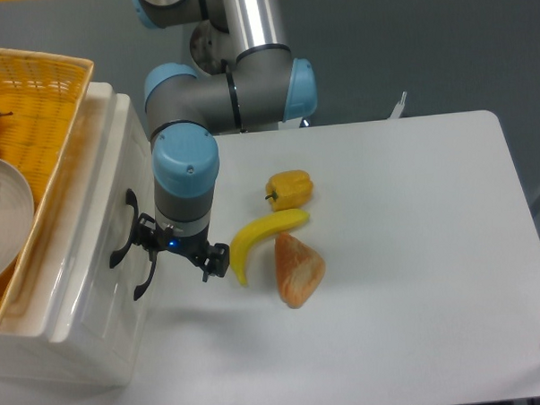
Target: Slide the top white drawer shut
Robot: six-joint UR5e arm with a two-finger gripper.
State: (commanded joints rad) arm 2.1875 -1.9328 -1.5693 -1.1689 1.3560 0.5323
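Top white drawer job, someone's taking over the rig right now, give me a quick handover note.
Claw: open, holding nothing, pressed up against the curved black handle on the front of the glossy white plastic top drawer.
Drawer: nearly pushed in; hardly any gap shows along its upper edge.
Nearby on the white table: yellow banana, yellow bell pepper, bread piece, all right of the claw.
Left: finish the push until the front sits flush, then back the arm away.

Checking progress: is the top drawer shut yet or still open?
Nearly shut. The top drawer's front sits almost flush with the cabinet; no gap into it shows. The gripper is beside its handle.
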